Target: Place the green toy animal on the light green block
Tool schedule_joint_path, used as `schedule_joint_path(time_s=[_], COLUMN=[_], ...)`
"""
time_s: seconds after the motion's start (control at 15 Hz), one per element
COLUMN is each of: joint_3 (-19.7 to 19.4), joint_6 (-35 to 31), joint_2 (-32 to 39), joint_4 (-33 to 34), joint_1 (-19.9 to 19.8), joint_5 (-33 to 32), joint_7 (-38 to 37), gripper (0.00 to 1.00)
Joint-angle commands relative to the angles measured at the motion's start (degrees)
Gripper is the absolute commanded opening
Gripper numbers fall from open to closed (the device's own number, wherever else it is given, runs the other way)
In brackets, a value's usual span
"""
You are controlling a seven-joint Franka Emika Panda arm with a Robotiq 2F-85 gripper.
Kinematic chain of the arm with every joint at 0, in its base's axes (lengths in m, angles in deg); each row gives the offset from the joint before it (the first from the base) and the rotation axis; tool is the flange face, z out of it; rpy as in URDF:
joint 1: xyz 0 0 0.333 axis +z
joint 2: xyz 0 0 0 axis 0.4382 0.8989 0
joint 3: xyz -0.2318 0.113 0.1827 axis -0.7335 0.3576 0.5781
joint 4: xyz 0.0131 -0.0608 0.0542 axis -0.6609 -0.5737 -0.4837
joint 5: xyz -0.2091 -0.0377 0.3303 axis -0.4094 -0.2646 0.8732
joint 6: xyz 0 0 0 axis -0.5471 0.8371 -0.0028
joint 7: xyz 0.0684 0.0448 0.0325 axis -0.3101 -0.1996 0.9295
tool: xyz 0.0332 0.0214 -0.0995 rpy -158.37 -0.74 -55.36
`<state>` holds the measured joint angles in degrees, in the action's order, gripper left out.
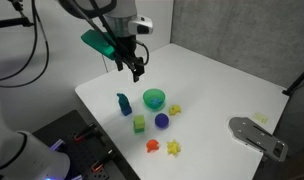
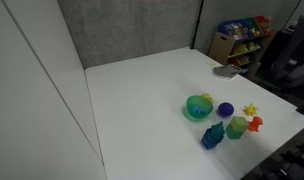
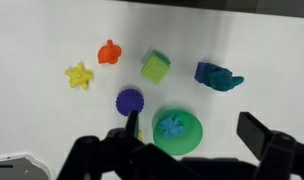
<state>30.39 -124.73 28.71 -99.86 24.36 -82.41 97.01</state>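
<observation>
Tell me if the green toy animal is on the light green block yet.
Off. The green toy animal sits on a blue block, apart from the light green block.

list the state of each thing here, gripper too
gripper: open, empty, above the table
green toy animal: on a blue block, ungrasped
light green block: on the table, top bare
green bowl: upright, small blue piece inside
purple ball: resting on the table

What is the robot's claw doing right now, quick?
Gripper: open, holding nothing.
</observation>
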Motion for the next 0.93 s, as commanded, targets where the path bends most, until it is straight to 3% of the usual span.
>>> schedule_joint_path(time_s=[0.0,0.87], joint_3=[3.2,5.6], joint_6=[-3.8,-5.5], joint_2=[0.3,3.6], joint_4=[-2.8,-3.6], joint_1=[-0.4,2.0], joint_5=[0.3,1.9], joint_7=[-7.6,-9.1], gripper=[1.0,1.0])
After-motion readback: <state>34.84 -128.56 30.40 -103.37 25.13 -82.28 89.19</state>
